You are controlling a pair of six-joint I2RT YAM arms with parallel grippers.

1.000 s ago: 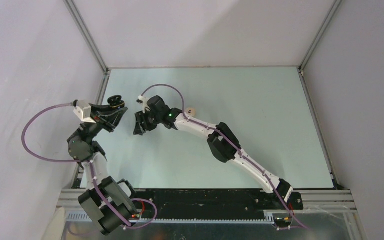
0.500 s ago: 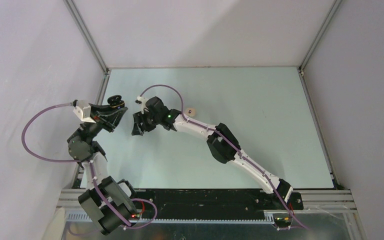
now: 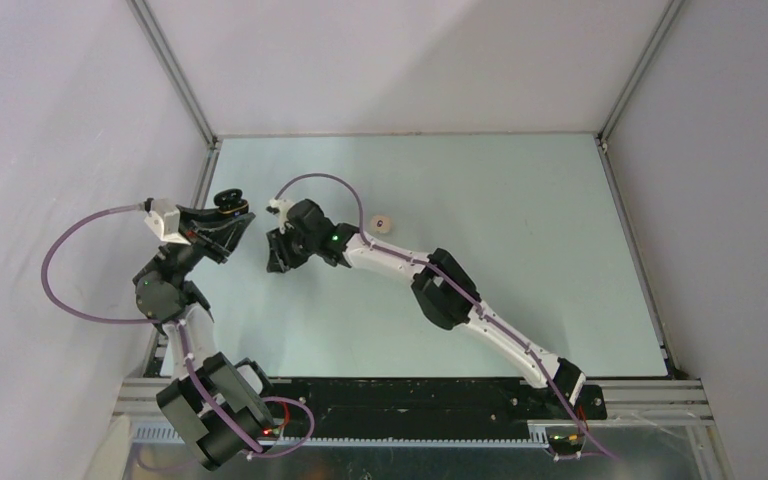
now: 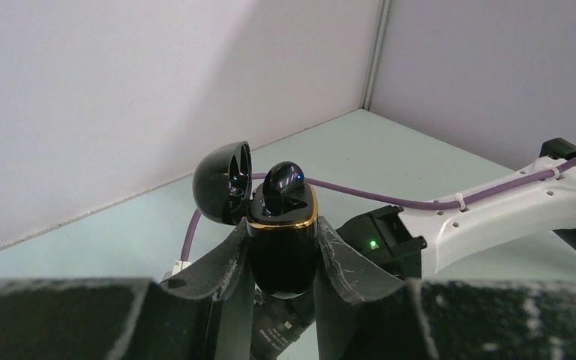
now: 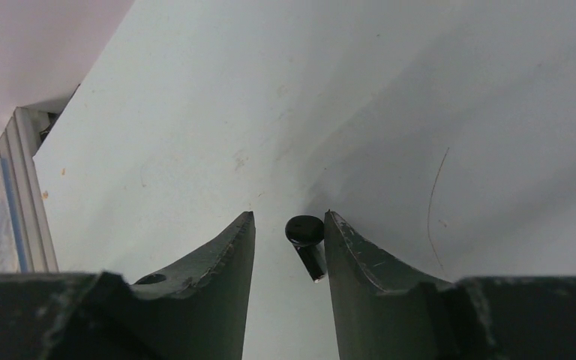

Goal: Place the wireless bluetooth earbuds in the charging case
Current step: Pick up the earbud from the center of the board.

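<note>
Nudged toward nine o'clock, my right gripper (image 3: pixel 278 254) sits part-open around a small black stemmed earbud (image 5: pixel 305 231), grip unclear; my left gripper (image 4: pixel 283 229) clamps the open glossy black charging case (image 4: pixel 282 262), one bud (image 4: pixel 285 184) seated, second pending.

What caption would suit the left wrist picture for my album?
Left gripper clamps a glossy black gold-rimmed charging case, lid open, one black earbud seated.
</note>
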